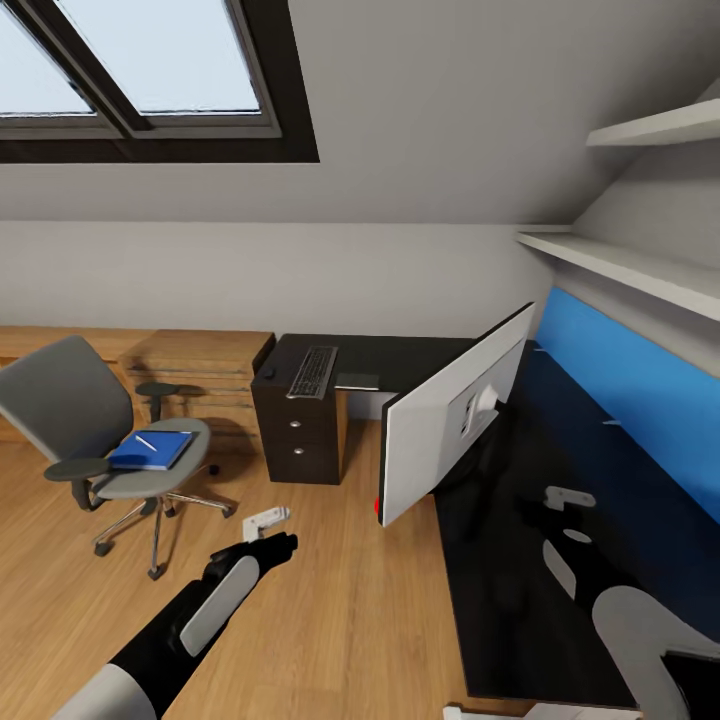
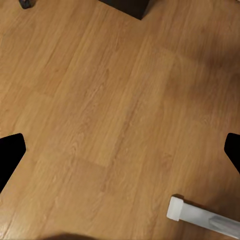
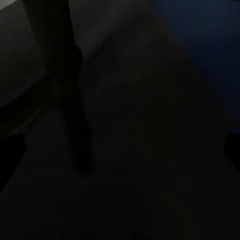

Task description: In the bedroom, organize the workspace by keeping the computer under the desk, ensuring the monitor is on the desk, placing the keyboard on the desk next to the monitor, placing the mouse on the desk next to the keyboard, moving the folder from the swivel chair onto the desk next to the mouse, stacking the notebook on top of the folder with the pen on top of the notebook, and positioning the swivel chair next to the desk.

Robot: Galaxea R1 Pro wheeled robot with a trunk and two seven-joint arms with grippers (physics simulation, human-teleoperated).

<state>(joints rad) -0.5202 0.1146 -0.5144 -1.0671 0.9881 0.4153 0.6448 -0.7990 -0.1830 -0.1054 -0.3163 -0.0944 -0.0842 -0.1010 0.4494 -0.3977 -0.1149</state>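
Here, folder [image 1: 150, 451] on swivel chair [image 1: 70, 400]

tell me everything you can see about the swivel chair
The swivel chair stands upright on the wooden floor, left of the dark drawer unit and apart from it. It has a grey curved backrest, a rounded grey seat, two dark padded armrests and a chromed star base with small dark casters. A blue folder lies flat on the seat, with a thin white pen on top. No gripper touches the chair.
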